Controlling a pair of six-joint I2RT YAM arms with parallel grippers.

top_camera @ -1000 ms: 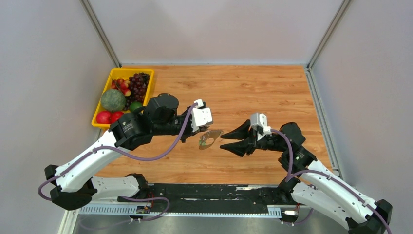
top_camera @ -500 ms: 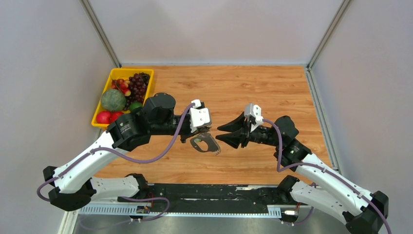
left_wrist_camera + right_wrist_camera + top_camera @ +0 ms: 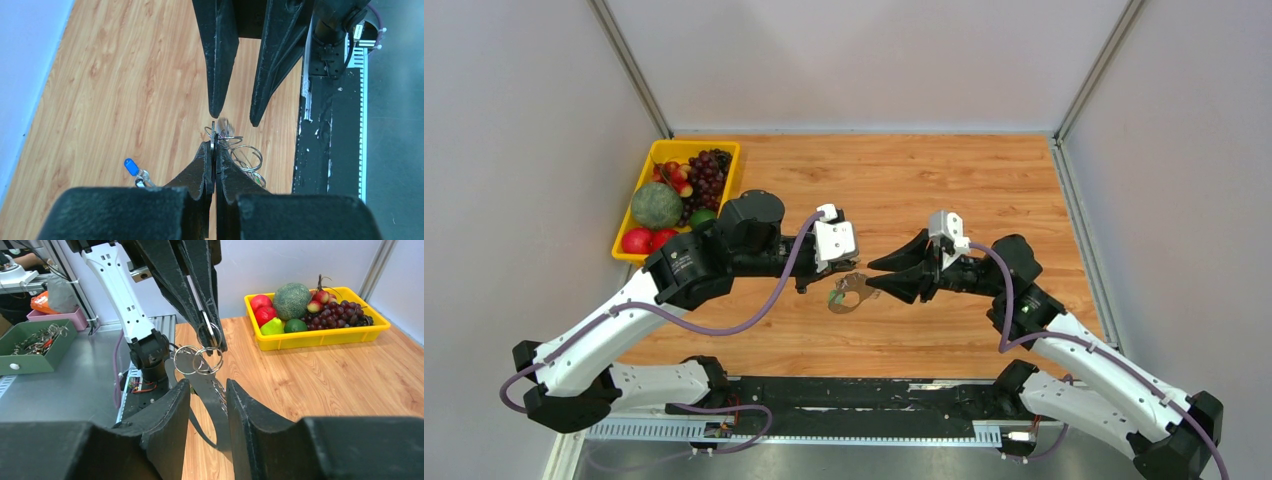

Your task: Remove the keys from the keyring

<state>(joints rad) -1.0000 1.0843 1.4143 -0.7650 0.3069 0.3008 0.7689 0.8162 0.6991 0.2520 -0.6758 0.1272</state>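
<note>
My left gripper (image 3: 832, 284) (image 3: 214, 146) is shut on the keyring (image 3: 854, 290), a bunch of thin silvery rings (image 3: 246, 157) with a small green tag (image 3: 834, 297), and holds it above the table. My right gripper (image 3: 870, 276) (image 3: 207, 390) is open, its fingertips (image 3: 215, 111) just short of the rings. In the right wrist view the rings (image 3: 197, 359) hang from my left fingers (image 3: 202, 295), and a flat metal plate with a big hole hangs between my right jaws. A blue-headed key (image 3: 131, 166) lies on the table beside a small black-and-white piece. Other keys are not visible.
A yellow tray (image 3: 652, 160) (image 3: 320, 339) of fruit stands at the back left of the wooden table. Off the table's near edge, a green box (image 3: 30, 342) of metal bits and a pink box (image 3: 57, 316) sit on a grey bench.
My right gripper has moved left and up until its open fingertips reach the keyring. My left gripper shifted slightly and the keyring swung in its grip.
</note>
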